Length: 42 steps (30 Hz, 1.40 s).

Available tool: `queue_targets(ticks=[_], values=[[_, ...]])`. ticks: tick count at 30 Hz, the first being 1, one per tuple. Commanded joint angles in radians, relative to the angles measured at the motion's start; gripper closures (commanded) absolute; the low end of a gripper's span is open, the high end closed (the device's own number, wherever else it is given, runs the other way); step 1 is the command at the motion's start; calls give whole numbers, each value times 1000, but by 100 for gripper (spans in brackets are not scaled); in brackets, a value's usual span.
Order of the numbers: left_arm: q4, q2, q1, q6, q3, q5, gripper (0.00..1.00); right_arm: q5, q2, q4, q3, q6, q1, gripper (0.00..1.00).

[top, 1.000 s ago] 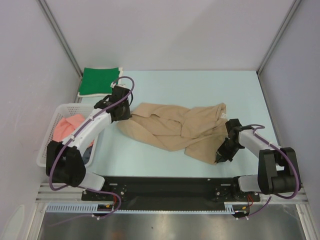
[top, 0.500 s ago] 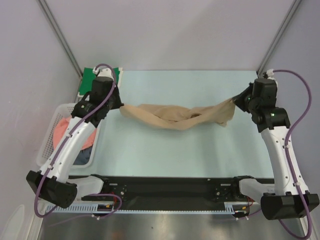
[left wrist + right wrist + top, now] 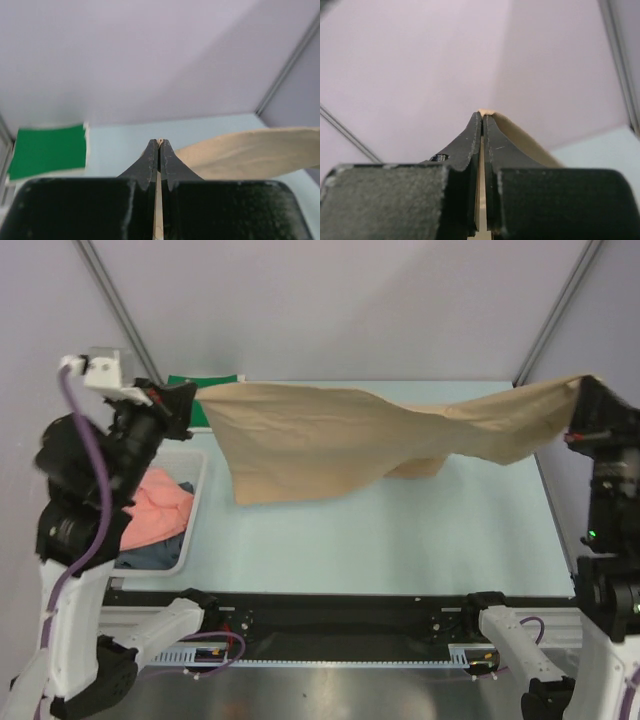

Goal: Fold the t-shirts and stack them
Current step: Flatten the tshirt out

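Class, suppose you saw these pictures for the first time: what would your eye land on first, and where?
The tan t-shirt hangs stretched in mid-air above the table, pinched at one end by the left gripper and at the other by the right gripper. A folded green t-shirt lies at the far left corner, and a salmon pink t-shirt sits in the white basket on the left.

The tan t-shirt (image 3: 330, 435) stretched aloft; green t-shirt (image 3: 47, 150) folded flat; pink t-shirt (image 3: 160, 515) crumpled beside grey-blue t-shirt (image 3: 150, 555)
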Motion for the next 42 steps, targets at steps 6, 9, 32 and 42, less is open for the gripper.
queue_targets(ticks=[6, 9, 32, 42], values=[[252, -244, -14, 112, 50, 181, 100, 15, -70, 246, 165, -117, -8, 100], [282, -276, -14, 101, 63, 182, 100, -55, -90, 266, 156, -57, -17, 100], [750, 481, 15, 229, -269, 83, 100, -171, 430, 657, -296, -157, -59, 100], [795, 1043, 101, 147, -53, 58, 100, -189, 899, 804, -290, -184, -108, 100]])
